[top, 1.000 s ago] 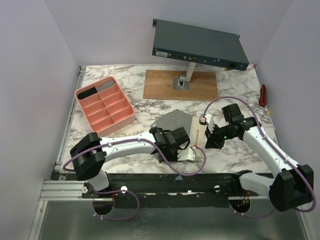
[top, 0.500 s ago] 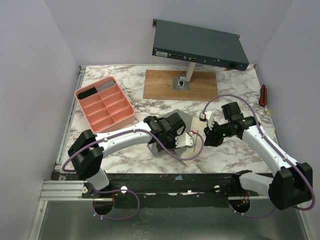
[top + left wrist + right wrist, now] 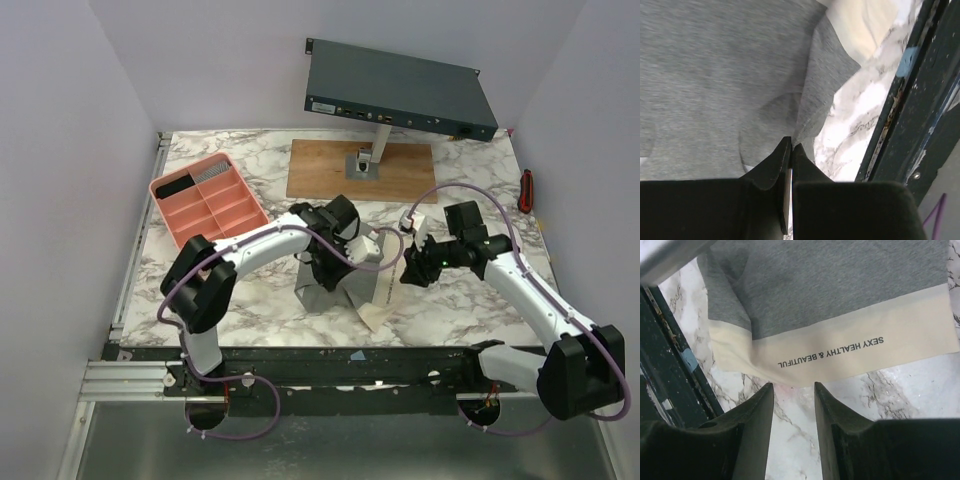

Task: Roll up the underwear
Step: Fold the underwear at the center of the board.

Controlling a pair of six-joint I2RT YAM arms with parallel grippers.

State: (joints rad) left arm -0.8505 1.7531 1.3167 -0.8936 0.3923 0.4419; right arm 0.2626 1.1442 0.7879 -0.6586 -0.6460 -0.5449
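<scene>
**Mia:** What can you see from the top?

**Ben:** The underwear (image 3: 322, 293) lies on the marble table (image 3: 470, 305), in the middle, near the front edge. The left arm bends over it and hides a big part. You can see that arm's fingers from up there.

**Mia:** And from the left wrist?

**Ben:** That view is very close. The left gripper (image 3: 791, 144) is squeezed tight. A fold of grey cloth runs up into its tips, so it is pinching the underwear. The black rail (image 3: 900, 110) at the table's edge is just beside it.

**Mia:** What about the other one?

**Ben:** The right wrist view shows the right gripper (image 3: 793, 387) with its two fingers apart. Only marble is between them, so it holds nothing. Just past the tips is the cream waistband (image 3: 855, 345) with the words "SEXY HEALTHY & BEAUTIFUL". You can't read those from the top.

**Mia:** Is anything hard to make out?

**Ben:** Yes. Both close views cut the cloth off at the sides, so you can't see its whole shape. From above I cannot tell how much cloth is under the left arm.
</scene>
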